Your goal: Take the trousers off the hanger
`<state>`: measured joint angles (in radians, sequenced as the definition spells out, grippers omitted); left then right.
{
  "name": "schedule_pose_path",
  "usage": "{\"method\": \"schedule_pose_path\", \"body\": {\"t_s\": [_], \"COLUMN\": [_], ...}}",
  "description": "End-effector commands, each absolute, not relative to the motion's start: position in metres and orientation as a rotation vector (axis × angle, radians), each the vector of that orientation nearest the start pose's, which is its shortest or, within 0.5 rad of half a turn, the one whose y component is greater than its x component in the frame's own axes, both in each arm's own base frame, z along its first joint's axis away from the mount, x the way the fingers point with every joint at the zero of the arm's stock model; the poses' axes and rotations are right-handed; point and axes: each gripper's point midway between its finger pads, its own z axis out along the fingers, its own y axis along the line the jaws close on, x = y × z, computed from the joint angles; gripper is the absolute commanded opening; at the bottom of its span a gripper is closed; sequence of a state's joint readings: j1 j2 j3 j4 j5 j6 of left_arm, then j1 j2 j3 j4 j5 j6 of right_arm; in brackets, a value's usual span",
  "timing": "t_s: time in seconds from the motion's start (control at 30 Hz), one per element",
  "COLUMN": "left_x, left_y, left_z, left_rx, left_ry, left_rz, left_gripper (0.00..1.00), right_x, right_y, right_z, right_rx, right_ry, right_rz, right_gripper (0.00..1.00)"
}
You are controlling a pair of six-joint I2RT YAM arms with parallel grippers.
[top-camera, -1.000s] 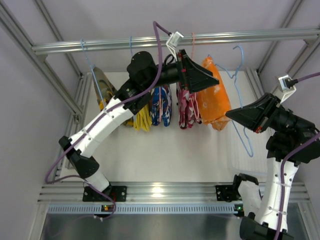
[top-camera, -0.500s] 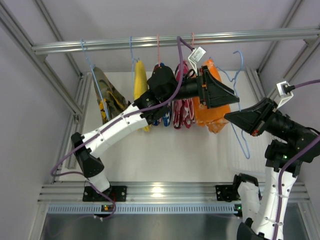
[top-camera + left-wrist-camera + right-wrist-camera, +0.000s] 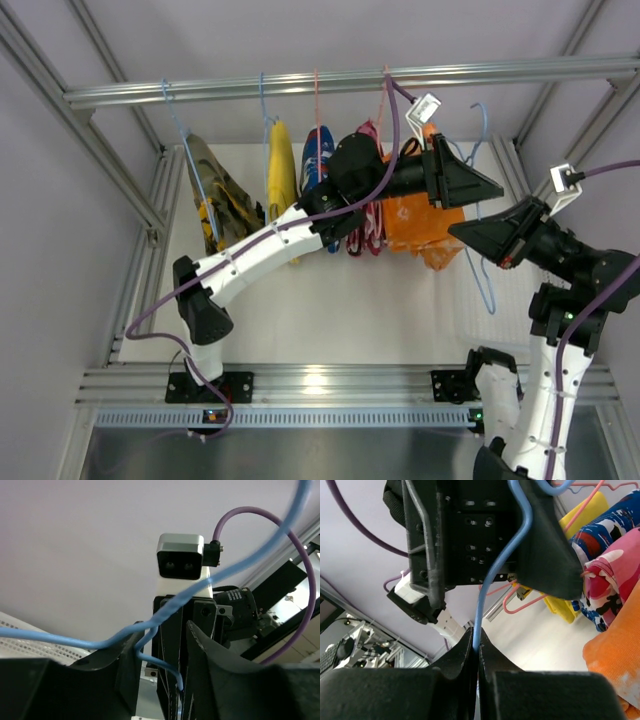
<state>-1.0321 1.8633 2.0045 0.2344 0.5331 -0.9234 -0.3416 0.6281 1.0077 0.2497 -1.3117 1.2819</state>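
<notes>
The hanger (image 3: 481, 610) is thin light-blue wire, twisted at the neck, with its hook end up near the rail (image 3: 250, 88) above both tools. The right gripper (image 3: 477, 640) has its fingers pressed together on one strand of that wire. The left gripper (image 3: 165, 632) faces it, fingers spread, and the twisted neck crosses the gap between them without a visible pinch. The orange trousers (image 3: 420, 225) hang just below the left gripper; where they sit on the wire is hidden. Patterned garments (image 3: 365, 225) crowd behind the left arm. A frame bar (image 3: 615, 100) stands near the right gripper's outer side. Bare white tabletop (image 3: 330, 300) lies open beneath both.
</notes>
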Motion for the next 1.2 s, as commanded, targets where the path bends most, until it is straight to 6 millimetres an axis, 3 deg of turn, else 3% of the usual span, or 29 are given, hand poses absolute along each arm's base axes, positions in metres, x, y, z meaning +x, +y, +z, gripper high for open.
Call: {"method": "schedule_pose_path", "body": {"t_s": [0.0, 0.1, 0.13, 0.17, 0.27, 0.33, 0.37, 0.43, 0.47, 0.53, 0.57, 0.77, 0.83, 0.93, 0.97, 1.03, 1.07, 1.17], "left_x": [0.151, 0.151, 0.151, 0.15, 0.144, 0.138, 0.138, 0.138, 0.14, 0.139, 0.142, 0.157, 0.158, 0.152, 0.151, 0.152, 0.155, 0.161], "left_y": [-0.498, -0.495, -0.495, -0.493, -0.486, -0.478, -0.476, -0.471, -0.47, -0.467, -0.467, -0.453, -0.45, -0.446, -0.445, -0.445, -0.444, -0.446], "left_z": [0.562, 0.565, 0.565, 0.57, 0.577, 0.58, 0.581, 0.581, 0.579, 0.579, 0.576, 0.58, 0.58, 0.584, 0.586, 0.589, 0.591, 0.595], "left_rx": [0.675, 0.677, 0.681, 0.685, 0.73, 0.779, 0.789, 0.797, 0.799, 0.802, 0.796, 0.731, 0.714, 0.726, 0.719, 0.702, 0.679, 0.624], "left_ry": [1.189, 1.184, 1.181, 1.169, 1.129, 1.104, 1.101, 1.107, 1.112, 1.114, 1.123, 1.138, 1.153, 1.126, 1.13, 1.134, 1.144, 1.174], "left_rz": [-1.997, -1.982, -1.971, -1.968, -1.947, -1.923, -1.91, -1.886, -1.88, -1.88, -1.882, -1.955, -1.993, -2.037, -2.057, -2.069, -2.079, -2.105], "left_gripper": [0.4, 0.14, 0.0, 0.0, 0.0, 0.0, 0.0, 0.0, 0.0, 0.0, 0.0, 0.0, 0.0, 0.0, 0.0, 0.0, 0.0, 0.0], "right_x": [0.14, 0.142, 0.142, 0.144, 0.146, 0.142, 0.149, 0.138, 0.143, 0.139, 0.147, 0.13, 0.137, 0.155, 0.166, 0.168, 0.175, 0.166], "right_y": [0.139, 0.139, 0.138, 0.137, 0.135, 0.133, 0.125, 0.124, 0.115, 0.106, 0.088, 0.042, 0.034, 0.018, 0.017, 0.013, 0.02, 0.051], "right_z": [0.472, 0.466, 0.466, 0.457, 0.456, 0.458, 0.461, 0.473, 0.479, 0.488, 0.492, 0.502, 0.493, 0.456, 0.434, 0.415, 0.393, 0.367], "right_rx": [-0.35, -0.352, -0.383, -0.342, -0.391, -0.349, -0.355, -0.356, -0.314, -0.269, -0.164, 0.017, 0.0, -0.038, -0.071, -0.109, -0.156, -0.327], "right_ry": [1.428, 1.443, 1.434, 1.482, 1.497, 1.541, 1.516, 1.477, 1.447, 1.407, 1.388, 1.226, 1.261, 1.361, 1.412, 1.437, 1.479, 1.458], "right_rz": [1.221, 1.217, 1.172, 1.19, 1.093, 1.05, 0.921, 0.813, 0.726, 0.624, 0.53, 0.279, 0.215, 0.1, 0.077, 0.015, 0.038, 0.157], "right_gripper": [0.0, 0.06, 0.12, 0.31, 0.62, 0.66, 0.71, 0.73, 0.8, 0.83, 0.86, 0.98, 0.97, 0.92, 0.91, 0.89, 0.88, 0.86]}}
